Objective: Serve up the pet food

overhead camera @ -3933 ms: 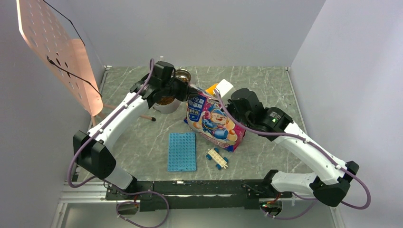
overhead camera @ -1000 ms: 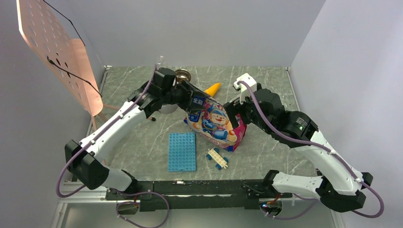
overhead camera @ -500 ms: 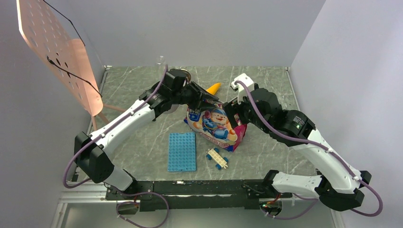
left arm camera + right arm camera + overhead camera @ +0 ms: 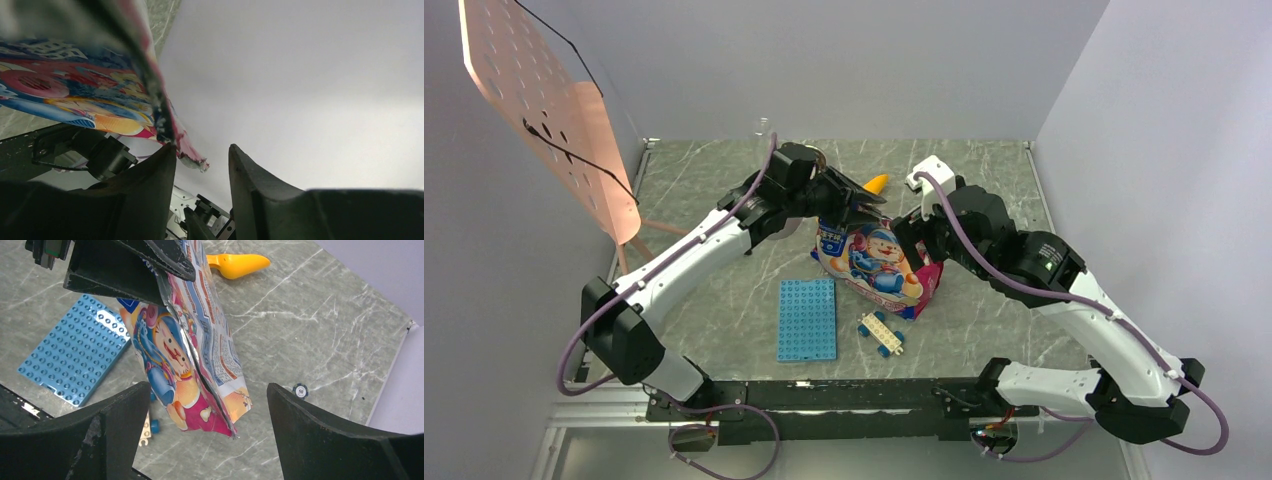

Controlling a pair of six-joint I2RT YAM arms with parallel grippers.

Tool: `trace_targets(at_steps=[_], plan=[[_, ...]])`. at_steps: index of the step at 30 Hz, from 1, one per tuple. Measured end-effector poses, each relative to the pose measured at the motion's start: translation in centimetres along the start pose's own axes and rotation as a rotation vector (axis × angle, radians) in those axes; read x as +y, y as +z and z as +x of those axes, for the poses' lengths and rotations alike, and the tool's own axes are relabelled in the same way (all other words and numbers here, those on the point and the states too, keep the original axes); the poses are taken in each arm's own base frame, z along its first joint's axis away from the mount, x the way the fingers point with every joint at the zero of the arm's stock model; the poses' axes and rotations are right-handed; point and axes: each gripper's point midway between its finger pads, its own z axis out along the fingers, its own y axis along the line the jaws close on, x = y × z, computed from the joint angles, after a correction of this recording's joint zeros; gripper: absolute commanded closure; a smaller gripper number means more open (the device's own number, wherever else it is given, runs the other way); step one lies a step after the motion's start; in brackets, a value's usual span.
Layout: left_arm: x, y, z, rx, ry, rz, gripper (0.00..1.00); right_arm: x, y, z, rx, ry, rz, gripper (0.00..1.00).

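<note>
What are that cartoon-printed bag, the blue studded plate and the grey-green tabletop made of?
The cartoon-printed bag is probably thin glossy plastic film; it creases and shines. The blue studded plate looks like rigid moulded plastic, judging by its even studs. The grey-green tabletop looks like veined marble, possibly only a printed surface.

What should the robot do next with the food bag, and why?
Probably close the left gripper on the top edge of the pet food bag. That edge sits between its parted fingers, touching only one, so nothing pinches it yet. The right gripper is wide open and not touching the bag, so it gives no hold either.
</note>
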Motion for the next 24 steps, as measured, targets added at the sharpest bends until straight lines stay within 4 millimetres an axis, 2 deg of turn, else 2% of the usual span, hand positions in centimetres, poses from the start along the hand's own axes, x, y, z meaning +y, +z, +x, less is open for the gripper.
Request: trace_targets(at_steps=[2,8,14,24], plan=[[0.1,0.2,-0.1,0.000,-0.008,-0.003,0.64,0.0,0.1,0.0,0.004,-0.009,0.000,0.10],[0.2,1.2,-0.7,-0.013,-0.028,-0.003,1.00,0.0,0.4,0.1,0.012,-0.032,0.000,0.10],[0.0,1.5,-0.8,-0.024,-0.020,0.006,1.00,0.0,0.5,0.3,0.016,-0.045,0.000,0.10],[0.4,0.8,-0.7,-0.033,-0.014,-0.029,0.99,0.1,0.9,0.7,0.030,-0.064,0.001,0.10]])
